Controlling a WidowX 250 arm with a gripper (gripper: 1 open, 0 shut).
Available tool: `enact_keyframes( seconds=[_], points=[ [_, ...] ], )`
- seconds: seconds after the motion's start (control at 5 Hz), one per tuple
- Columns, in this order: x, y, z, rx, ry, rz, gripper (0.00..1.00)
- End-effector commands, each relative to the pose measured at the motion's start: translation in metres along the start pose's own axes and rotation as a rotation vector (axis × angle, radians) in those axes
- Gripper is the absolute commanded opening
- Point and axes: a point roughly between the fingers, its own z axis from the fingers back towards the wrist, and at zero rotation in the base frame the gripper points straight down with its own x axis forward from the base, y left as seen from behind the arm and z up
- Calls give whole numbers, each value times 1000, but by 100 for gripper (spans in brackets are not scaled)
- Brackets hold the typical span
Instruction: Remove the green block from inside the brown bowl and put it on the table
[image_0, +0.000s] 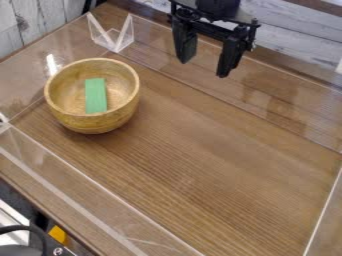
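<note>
- Green block (96, 96) is lying flat in the bottom of the brown bowl (62, 107), long axis running roughly away from the camera, slightly tilted.
- Bowl is sitting on the surface (201, 160) at the left; gripper (207, 58) is hanging well apart from it, up and to the right, pointing down.
- Fingers (230, 60) are spread wide with nothing held between them.
- Step in hand, as judged: approach. Gripper should be carried across and centred over the block before any descent.
- Fingers are best aligned across the block's short width, so the wrist probably needs no turning to match its long axis.
- Descent should be kept inside the rim; thick bowl walls leave limited room for wide-open fingers, so a rim strike is the main risk.
- Block is flat and low: fingertips must be brought close to the bowl floor, or the grip may slip off the top edges.
- Bowl is unsecured and could be dragged or tipped if a wall is caught.
- Clear folded plastic piece (112, 33) is standing behind the bowl, off the likely path.
- Low clear walls (94, 200) edge the surface; plenty of bare wood is left for the drop.
</note>
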Motion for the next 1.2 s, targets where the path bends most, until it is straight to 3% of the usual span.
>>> enact_keyframes(
  seconds=[0.0,0.6,1.0],
  points=[
    [-3,2,-6,-4,18,9,100],
    [-29,83,7,-9,-8,201,100],
    [-42,119,0,-12,-5,319,100]
  ],
)
